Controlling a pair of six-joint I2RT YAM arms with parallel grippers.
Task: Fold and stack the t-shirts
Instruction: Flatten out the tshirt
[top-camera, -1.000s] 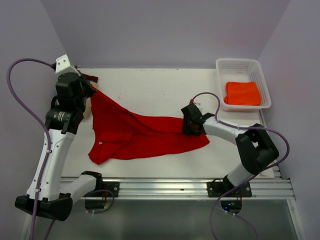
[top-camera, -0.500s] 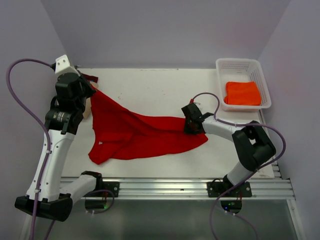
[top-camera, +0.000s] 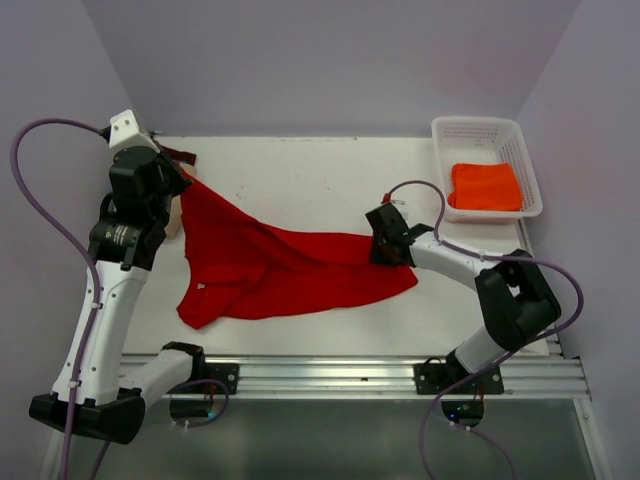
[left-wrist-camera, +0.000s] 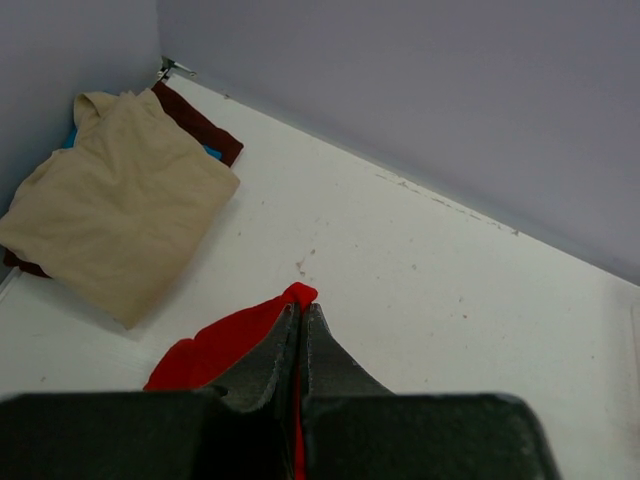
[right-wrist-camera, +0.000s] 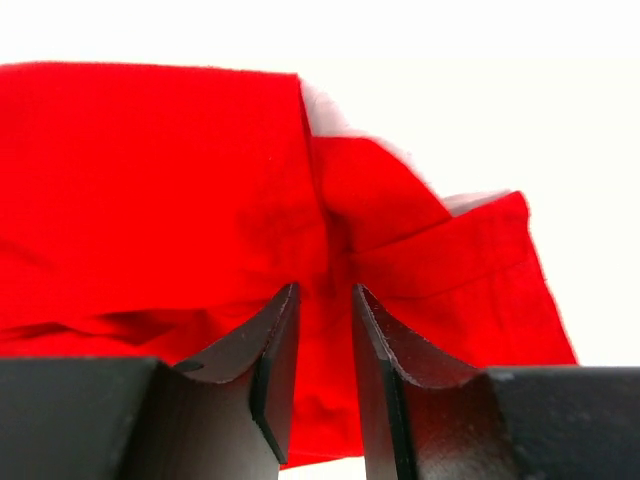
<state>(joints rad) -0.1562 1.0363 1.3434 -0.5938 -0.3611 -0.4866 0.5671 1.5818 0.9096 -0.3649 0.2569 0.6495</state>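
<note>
Over the white surface (left-wrist-camera: 420, 270), the left wrist and top external views show the left end effector (left-wrist-camera: 302, 314) pinching the red t-shirt (left-wrist-camera: 212, 350); whether the right end effector (right-wrist-camera: 325, 293) grips is unclear.

**Legible markings, all three views.** I find no text, brand, number or sign that I can read. One candidate is the small white neck label (top-camera: 203, 287) on the red t-shirt (top-camera: 290, 270), which shows in the top external view alone. It may carry print, but from my station it is a pale speck and nothing on it resolves into letters. In the two wrist views I see plain cloth and bare surfaces with no writing I can make out.
</note>
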